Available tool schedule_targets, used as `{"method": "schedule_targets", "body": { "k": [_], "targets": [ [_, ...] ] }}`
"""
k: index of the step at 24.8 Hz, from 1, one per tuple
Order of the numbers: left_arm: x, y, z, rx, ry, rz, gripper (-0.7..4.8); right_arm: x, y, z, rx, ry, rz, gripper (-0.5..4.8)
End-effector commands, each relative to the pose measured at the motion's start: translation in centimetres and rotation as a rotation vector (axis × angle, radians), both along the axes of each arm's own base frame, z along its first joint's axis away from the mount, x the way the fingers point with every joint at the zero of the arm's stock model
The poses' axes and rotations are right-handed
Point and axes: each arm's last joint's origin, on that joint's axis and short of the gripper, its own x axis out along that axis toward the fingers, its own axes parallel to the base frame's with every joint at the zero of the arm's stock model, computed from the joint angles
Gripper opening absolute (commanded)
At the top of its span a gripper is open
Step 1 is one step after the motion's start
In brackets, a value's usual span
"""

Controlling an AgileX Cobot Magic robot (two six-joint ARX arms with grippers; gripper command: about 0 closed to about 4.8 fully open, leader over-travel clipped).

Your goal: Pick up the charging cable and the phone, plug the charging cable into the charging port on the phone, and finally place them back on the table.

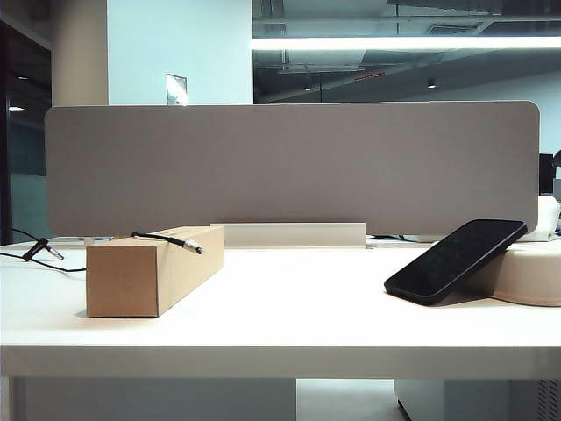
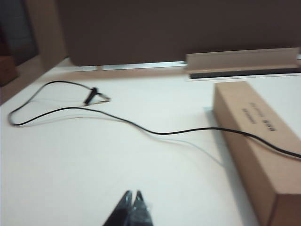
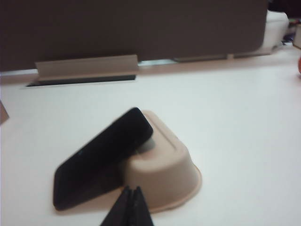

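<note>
Both end effectors [image 2: 132, 200] [image 3: 130, 195] closed; phone [image 1: 456, 260] leans lengthwise on tray [image 1: 530, 274].

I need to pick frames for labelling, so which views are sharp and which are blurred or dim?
Exterior view: sharp, evenly lit, the phone glossy, bright ceiling strip glaring above. Left wrist view: soft and warm-tinted, the charging cable and box smeared, shut left gripper dark. Right wrist view: slightly blurred, tray readable, shut right gripper silhouetted.
</note>
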Motion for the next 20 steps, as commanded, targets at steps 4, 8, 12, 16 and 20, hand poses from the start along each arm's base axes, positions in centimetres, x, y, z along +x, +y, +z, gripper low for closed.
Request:
{"method": "schedule_targets", "body": {
  "k": [4,8,12,16,20],
  "targets": [
    [-0.2,-0.1,1.1,-0.003,-0.036,-0.045,-0.06,-0.2,0.3,1.3,0.006,-0.062,0.046,-0.02],
    [-0.5,-0.1,2.5,-0.003,-0.076,-0.045,-0.06,-0.5,0.5,2.3,0.007,-0.068,0.056,-0.02],
    [-0.7,-0.1,3.7,-0.003,-0.103,-0.046,-0.06,-0.5,0.6,3.6,0.007,-0.065,0.069,-0.02],
    [-0.5,-0.2,5.1,0.002,-0.085,-0.091,-0.06,0.3,0.7,5.1,0.004,-0.006,0.069,-0.02],
    [0.5,-0.4,5.7,0.001,-0.009,-0.151,-0.06,1.7,0.8,6.4,0.072,0.071,0.067,-0.01]
  ]
}}
